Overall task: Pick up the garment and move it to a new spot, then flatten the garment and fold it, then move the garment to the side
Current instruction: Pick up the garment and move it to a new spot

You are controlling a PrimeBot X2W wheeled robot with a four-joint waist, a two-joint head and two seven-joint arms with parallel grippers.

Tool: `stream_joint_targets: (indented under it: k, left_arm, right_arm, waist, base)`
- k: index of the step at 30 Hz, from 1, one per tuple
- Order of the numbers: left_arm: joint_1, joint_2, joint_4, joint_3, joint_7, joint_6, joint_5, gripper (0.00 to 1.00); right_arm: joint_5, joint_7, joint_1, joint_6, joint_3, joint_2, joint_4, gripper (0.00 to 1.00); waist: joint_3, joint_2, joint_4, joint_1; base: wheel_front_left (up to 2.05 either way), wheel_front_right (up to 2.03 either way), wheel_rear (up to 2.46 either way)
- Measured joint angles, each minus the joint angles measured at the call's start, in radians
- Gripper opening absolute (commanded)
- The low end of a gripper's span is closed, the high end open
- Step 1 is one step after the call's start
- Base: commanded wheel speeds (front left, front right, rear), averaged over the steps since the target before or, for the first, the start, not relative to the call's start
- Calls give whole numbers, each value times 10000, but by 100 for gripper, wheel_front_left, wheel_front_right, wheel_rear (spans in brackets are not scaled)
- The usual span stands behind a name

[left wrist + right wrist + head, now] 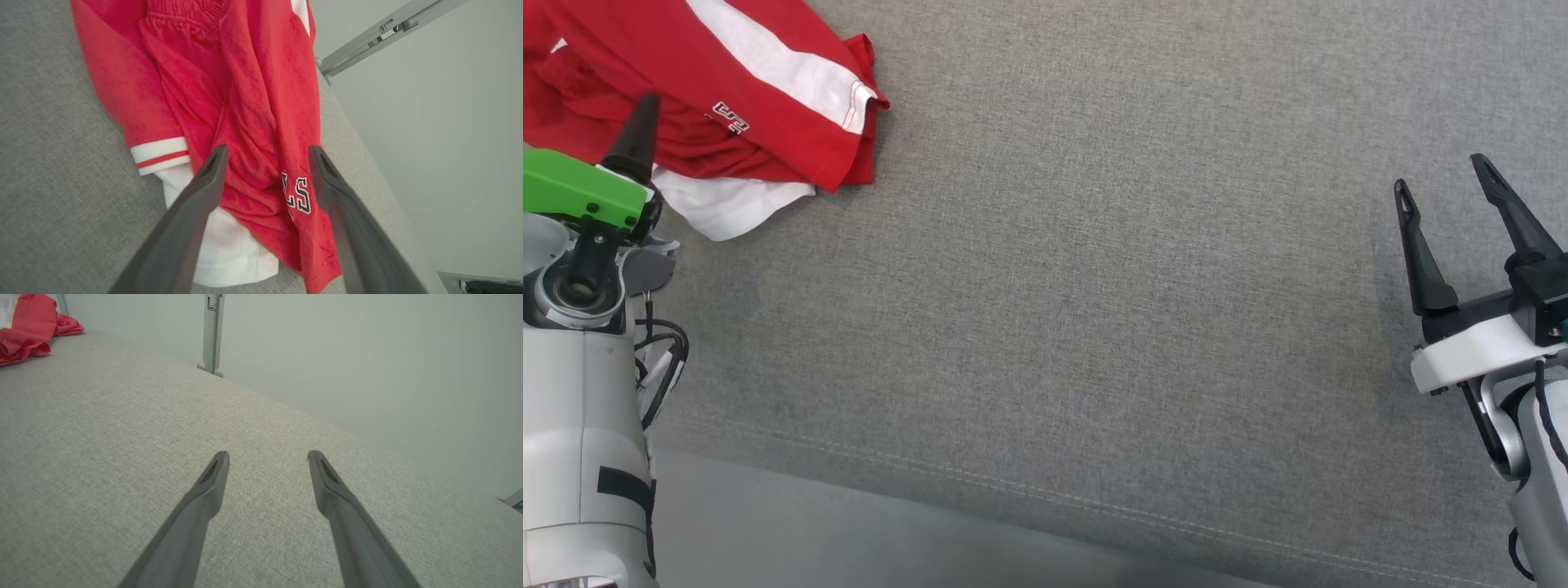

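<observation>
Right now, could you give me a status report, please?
Left gripper open over crumpled red-and-white fabric garment. Right gripper open, empty. Nothing in the way.

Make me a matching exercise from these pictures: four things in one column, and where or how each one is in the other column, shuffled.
Column one
1 garment
2 left gripper
3 right gripper
4 metal post

Column two
A open above bare grey surface
B crumpled, red and white
C beyond the surface's edge
D open, aimed at red cloth

Pairs: 1-B, 2-D, 3-A, 4-C
</observation>
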Motion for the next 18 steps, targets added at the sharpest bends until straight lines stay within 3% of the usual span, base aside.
stream_joint_targets:
  k: [18]
  left_arm:
    - [-1061, -8, 1064, -90, 119, -134, 10, 100]
  right_arm:
    - [0, 336, 307, -27, -153, -174, -594, 100]
  waist:
    - [534, 0, -262, 1]
  base:
    - [0, 0, 0]
